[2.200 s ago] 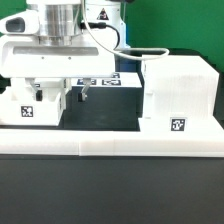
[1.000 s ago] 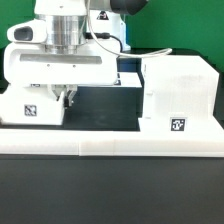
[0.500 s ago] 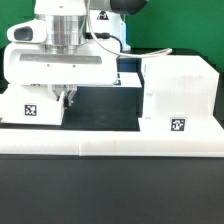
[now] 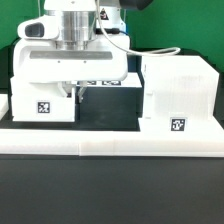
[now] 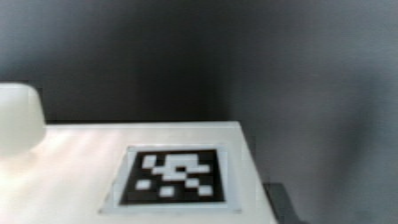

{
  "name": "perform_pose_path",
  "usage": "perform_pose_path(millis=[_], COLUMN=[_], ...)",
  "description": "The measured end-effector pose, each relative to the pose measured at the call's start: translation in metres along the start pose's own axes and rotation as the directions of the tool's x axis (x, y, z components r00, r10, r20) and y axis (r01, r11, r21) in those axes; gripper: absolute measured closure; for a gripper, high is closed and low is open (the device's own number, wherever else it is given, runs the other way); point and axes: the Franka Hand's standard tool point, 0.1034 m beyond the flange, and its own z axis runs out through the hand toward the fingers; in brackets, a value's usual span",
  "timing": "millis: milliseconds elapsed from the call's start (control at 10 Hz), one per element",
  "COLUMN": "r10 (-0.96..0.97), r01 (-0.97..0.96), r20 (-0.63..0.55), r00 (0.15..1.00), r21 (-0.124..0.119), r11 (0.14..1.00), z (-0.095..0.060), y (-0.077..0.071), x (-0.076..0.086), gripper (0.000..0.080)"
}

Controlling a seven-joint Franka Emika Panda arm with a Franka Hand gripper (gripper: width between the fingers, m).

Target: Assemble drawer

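Black table (image 4: pixel 105 115) before a green backdrop (image 4: pixel 170 25). The drawer housing (image 4: pixel 178 92) stands at 3 o'clock in the exterior view. One tray (image 4: pixel 45 105) sits at 9 o'clock under the gripper (image 4: pixel 73 94), whose fingers are nearly closed. The wrist view shows a square tag (image 5: pixel 175 178).

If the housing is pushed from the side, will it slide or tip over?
The housing looks broad and boxy with a flat base, so it would probably slide, not tip. Its straight walls suggest stiff plastic.
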Motion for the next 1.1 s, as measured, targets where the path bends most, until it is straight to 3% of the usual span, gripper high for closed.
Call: perform_pose_path(millis=[100,400,500,600,900,1100], r10=[-0.016,-0.024,-0.123,-0.257,-0.501,-0.601], r01=[0.016,0.024,0.123,0.257,0.501,0.601], r20=[-0.003,-0.001,-0.004,-0.011,0.011,0.022], r00=[1.000,1.000,0.992,0.966,0.866,0.799], r21=[0.008,0.005,-0.004,-0.027,-0.030,-0.029], r11=[1.000,1.000,0.992,0.966,0.865,0.798], z=[-0.007,-0.004,-0.004,0.000,0.001,0.001], y=[-0.002,0.000,0.002,0.004,-0.012,-0.012], x=[0.003,0.001,0.002,0.003,0.008,0.008], gripper=[0.0757,0.0757,0.0757,0.0757,0.0757,0.0757])
